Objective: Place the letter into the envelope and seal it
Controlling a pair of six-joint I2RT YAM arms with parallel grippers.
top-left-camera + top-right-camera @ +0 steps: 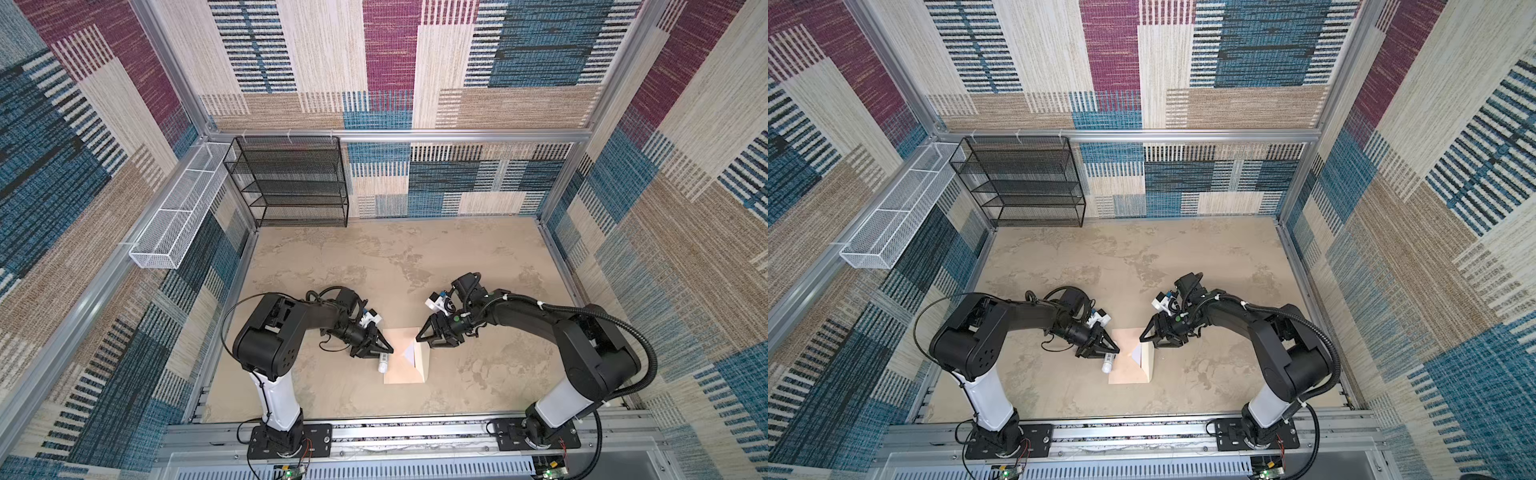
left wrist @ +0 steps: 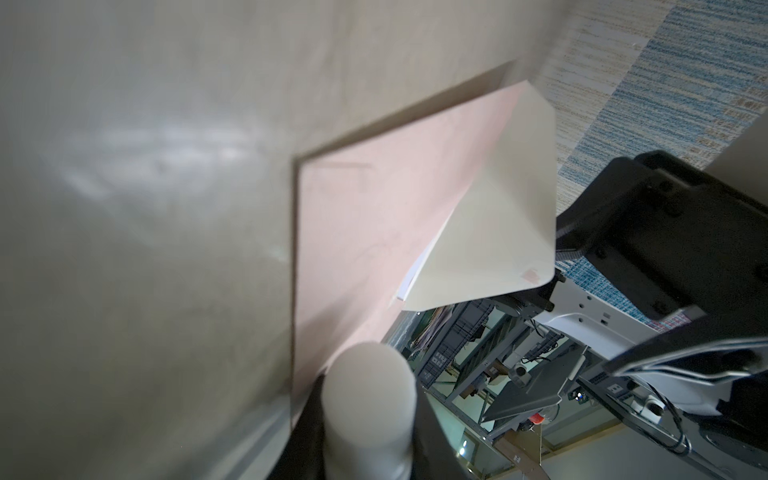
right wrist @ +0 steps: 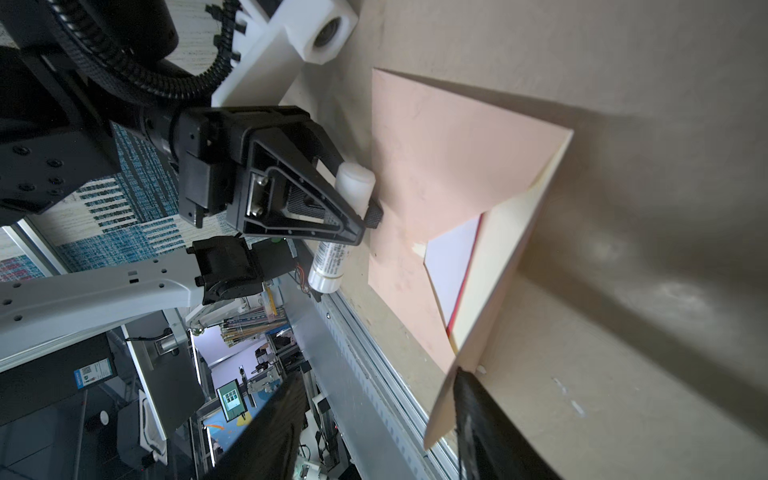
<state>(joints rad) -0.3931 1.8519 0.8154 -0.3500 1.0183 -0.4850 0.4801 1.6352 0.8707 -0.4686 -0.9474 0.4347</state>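
Note:
The peach-tan envelope [image 1: 397, 361] [image 1: 1123, 365] [image 2: 374, 232] [image 3: 436, 166] lies flat at the middle of the table. Its cream-lined flap [image 1: 423, 357] [image 1: 1147, 361] [image 2: 498, 224] [image 3: 498, 266] stands up along its right side. The letter [image 1: 409, 353] [image 1: 1136, 354] [image 3: 453, 266] sits inside, showing a white face and a red edge in the opening. At the envelope's left edge my left gripper [image 1: 388, 352] [image 1: 1116, 352] [image 2: 370, 424] [image 3: 355, 191] is shut on a small white tube [image 1: 383, 365] [image 1: 1107, 365] [image 2: 370, 411] [image 3: 328, 266]. My right gripper [image 1: 419, 338] [image 1: 1141, 338] [image 3: 378, 395] is open, with the flap's tip between its fingers, against one of them.
A black wire shelf [image 1: 291, 183] [image 1: 1021, 183] stands at the back left of the table. A white wire basket [image 1: 178, 216] [image 1: 892, 224] hangs on the left wall. The metal rail [image 1: 415, 432] with both arm bases runs along the front edge.

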